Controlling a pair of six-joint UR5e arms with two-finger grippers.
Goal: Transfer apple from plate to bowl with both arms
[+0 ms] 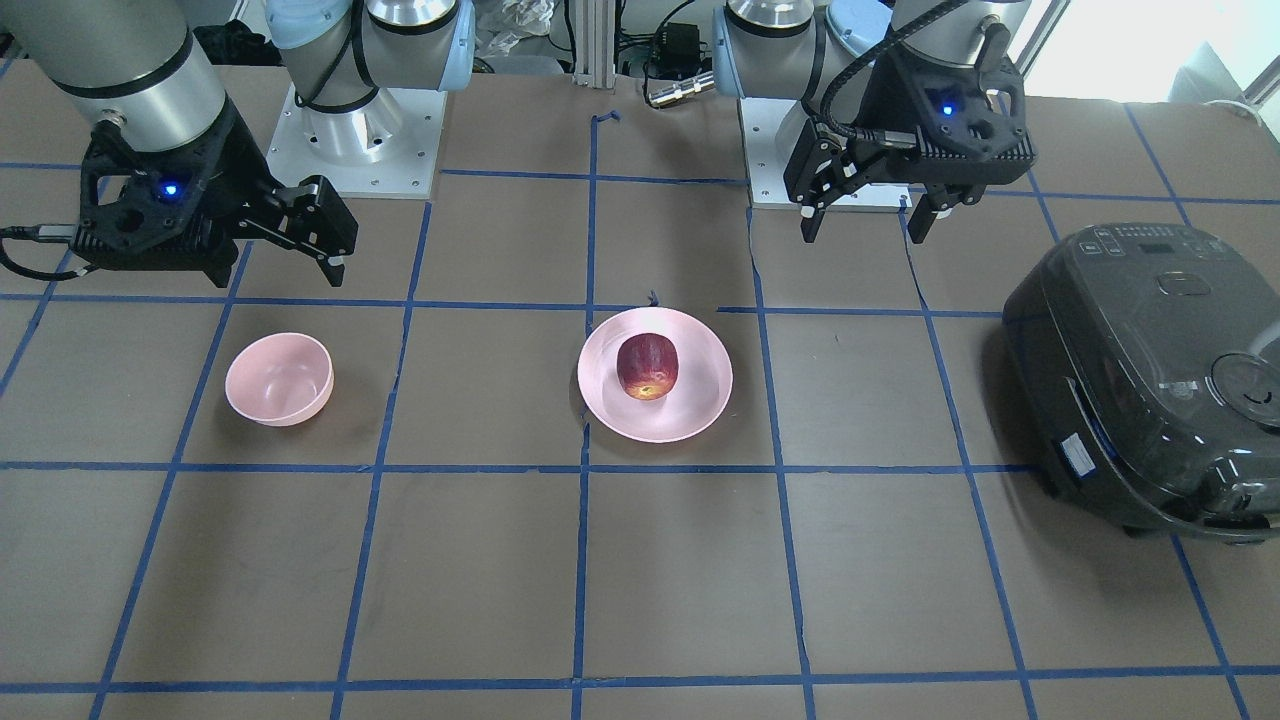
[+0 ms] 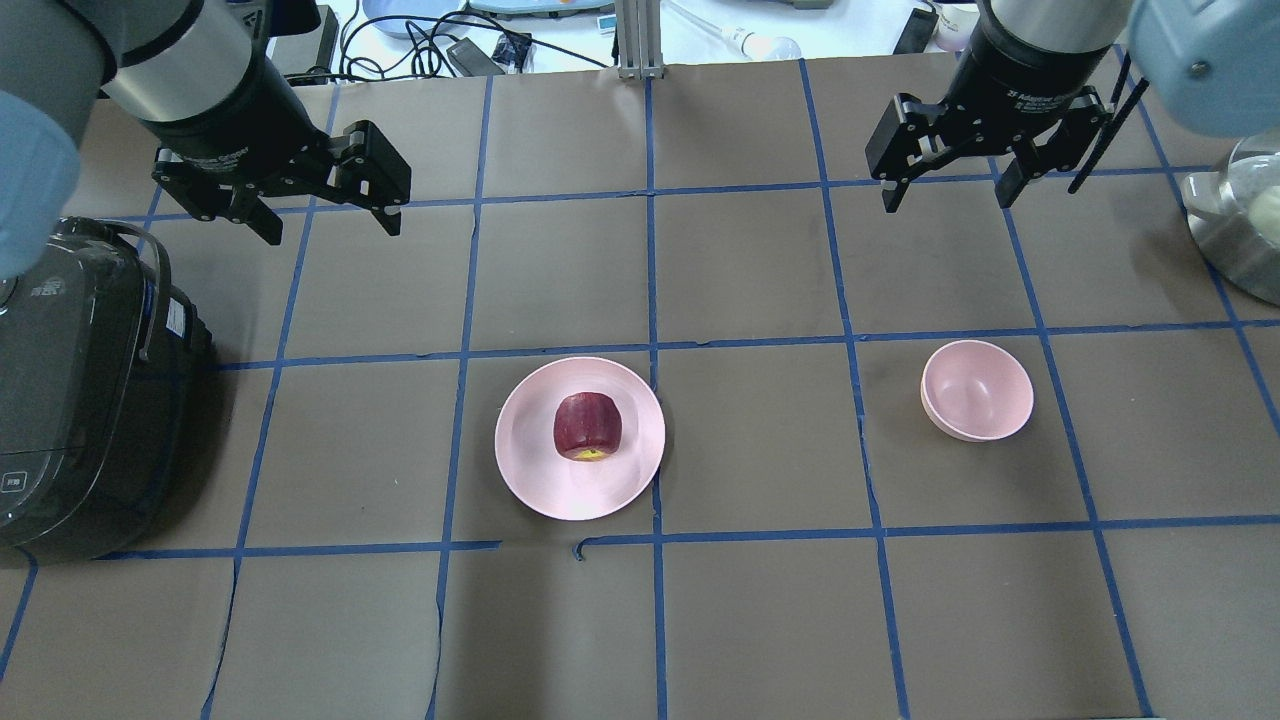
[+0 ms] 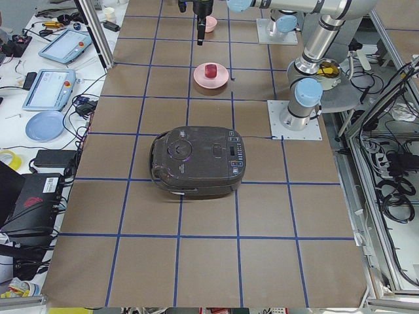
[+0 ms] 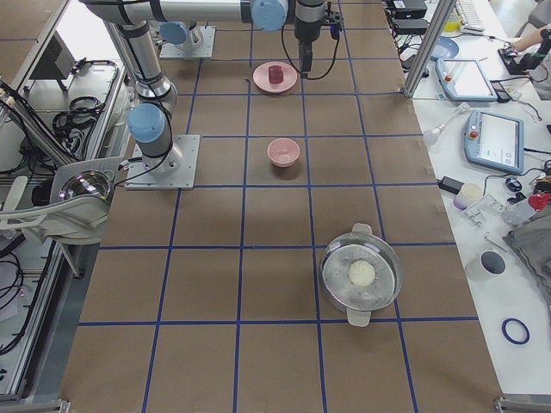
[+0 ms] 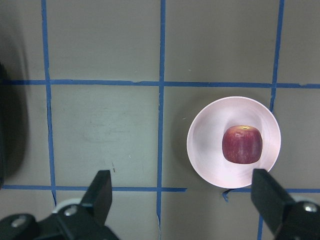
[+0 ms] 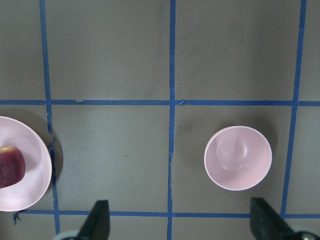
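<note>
On plate [image 2: 530, 480], apple [image 2: 588, 425] — well apart from spread left hand [image 2: 331, 230].

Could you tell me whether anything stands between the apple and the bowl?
Nothing visible does. Only taped table lies between the apple on the plate and the bowl; the rice cooker stands beyond the plate's other side.

Dark red apple [image 2: 588, 424], yellow patch; pale pink plate [image 2: 530, 475], bowl [image 2: 978, 390]; brown table [image 2: 750, 270], blue grid [image 2: 651, 270].

Dark red apple [image 2: 588, 425] near centre of pink plate [image 2: 535, 478]; pink bowl [image 2: 978, 392] upright, well right of plate.
</note>
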